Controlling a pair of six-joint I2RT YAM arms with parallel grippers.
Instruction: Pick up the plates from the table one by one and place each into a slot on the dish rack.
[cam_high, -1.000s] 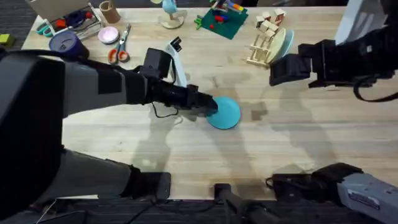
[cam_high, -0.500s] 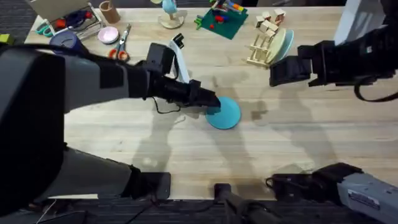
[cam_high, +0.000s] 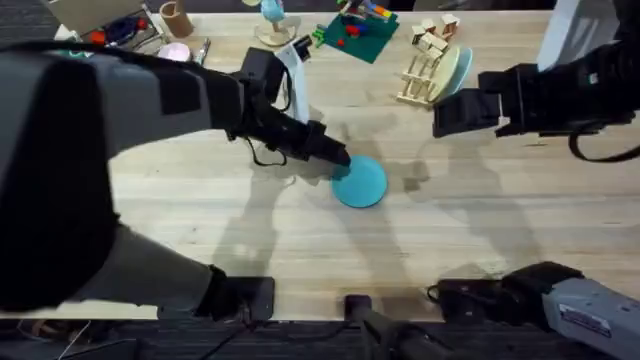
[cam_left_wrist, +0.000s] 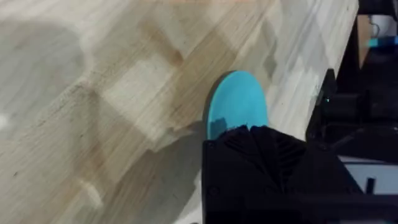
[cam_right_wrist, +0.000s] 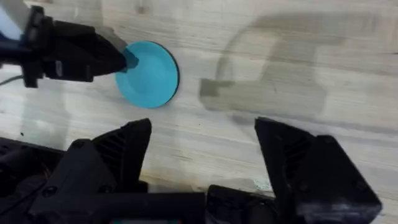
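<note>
The turquoise plate (cam_high: 362, 184) lies near the middle of the table (cam_high: 200, 215). My left gripper (cam_high: 338, 162) is shut on its left rim, and the right wrist view shows that gripper (cam_right_wrist: 124, 60) pinching the plate's (cam_right_wrist: 150, 74) edge. In the left wrist view the plate (cam_left_wrist: 239, 102) runs under my black finger (cam_left_wrist: 267, 162). My right gripper (cam_high: 452, 112) hovers open, just right of the dish rack (cam_high: 420, 72), its fingers (cam_right_wrist: 127, 146) wide apart above bare wood. A pale cream plate (cam_high: 453, 70) stands on edge in the rack.
A green toy-block board (cam_high: 355, 32) sits at the back centre, with a small stand (cam_high: 272, 28) to its left. Scissors (cam_high: 203, 48), a pink dish (cam_high: 176, 52) and a cup (cam_high: 176, 15) lie at the back left. Bare wood stretches in front of the plate.
My left arm has swung its wrist toward the far side and risen, while its gripper stays on the plate's left rim. The plate has barely shifted. The right arm is still.
</note>
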